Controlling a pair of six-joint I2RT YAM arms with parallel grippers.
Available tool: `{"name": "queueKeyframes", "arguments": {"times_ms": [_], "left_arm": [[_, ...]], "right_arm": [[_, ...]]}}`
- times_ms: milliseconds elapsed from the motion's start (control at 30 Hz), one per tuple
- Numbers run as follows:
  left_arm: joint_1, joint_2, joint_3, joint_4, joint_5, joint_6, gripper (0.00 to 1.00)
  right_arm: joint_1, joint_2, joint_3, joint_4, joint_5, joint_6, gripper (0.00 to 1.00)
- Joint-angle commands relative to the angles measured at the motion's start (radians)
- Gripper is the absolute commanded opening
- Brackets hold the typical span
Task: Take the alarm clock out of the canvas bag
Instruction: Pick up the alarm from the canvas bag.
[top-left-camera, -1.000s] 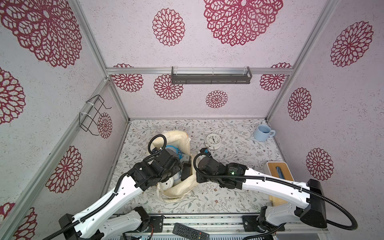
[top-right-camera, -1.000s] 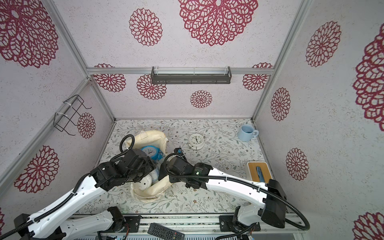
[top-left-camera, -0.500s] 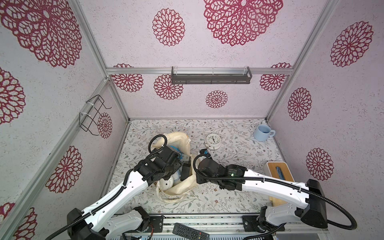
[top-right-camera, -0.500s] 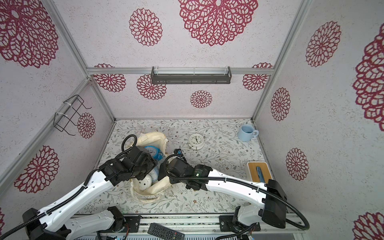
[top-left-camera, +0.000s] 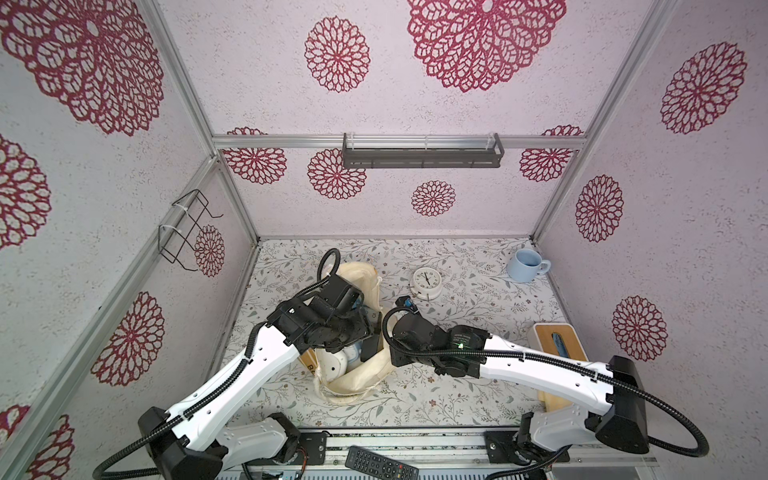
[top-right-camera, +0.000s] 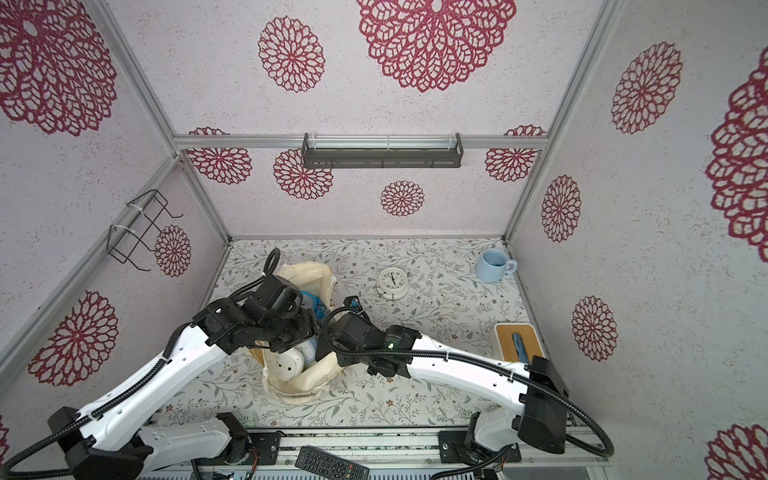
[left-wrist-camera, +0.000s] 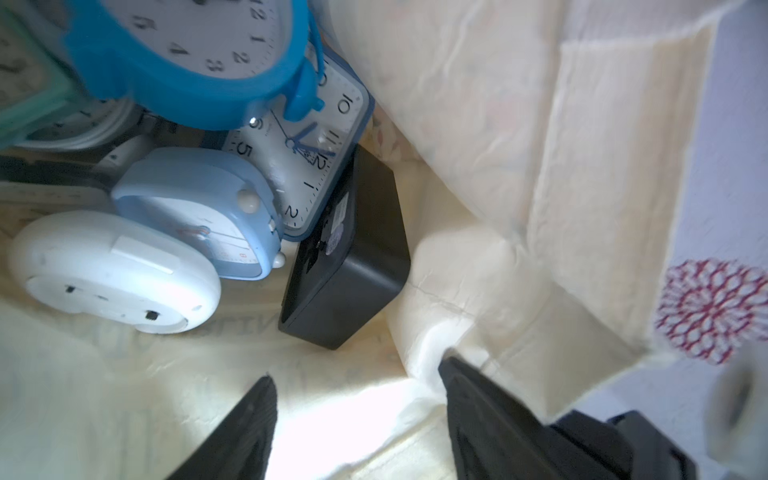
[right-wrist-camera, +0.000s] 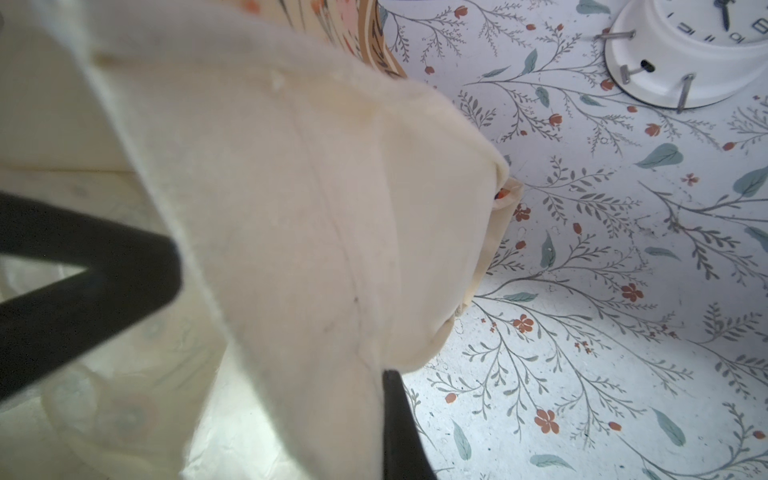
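Cream canvas bag (top-left-camera: 353, 382) slumped open, several alarm clocks (left-wrist-camera: 187, 199) piled inside; left gripper (left-wrist-camera: 356, 370) spread apart above it, right gripper (right-wrist-camera: 282, 320) pinching its rim.

My pale blue mug (top-left-camera: 524, 266) stands in the far corner, my wood-topped box (top-left-camera: 544, 338) well apart, my remote (top-left-camera: 380, 462) on the front rail.

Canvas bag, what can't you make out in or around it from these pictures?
- Left gripper: both top views, covered by its own wrist over the canvas bag.
- Green clock: left wrist view, blurred and cut off by the edge.
- Black box: left wrist view, front turned away.
- Right gripper: right wrist view, bag fabric drapes over where the fingers meet.
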Motion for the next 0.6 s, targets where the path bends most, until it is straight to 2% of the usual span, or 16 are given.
{"name": "queueKeyframes", "arguments": {"times_ms": [0, 400, 567], "left_arm": [[-0.024, 0.087, 0.027, -0.073, 0.063, 0.210, 0.67], [-0.044, 0.209, 0.017, 0.050, -0.047, 0.340, 0.66], [-0.044, 0.253, 0.021, 0.089, -0.091, 0.396, 0.60]], "right_arm": [[-0.012, 0.024, 0.001, -0.108, -0.016, -0.029, 0.00], [-0.015, 0.023, -0.003, -0.103, -0.033, -0.029, 0.00], [-0.015, 0.030, 0.002, -0.102, -0.040, -0.035, 0.00]]}}
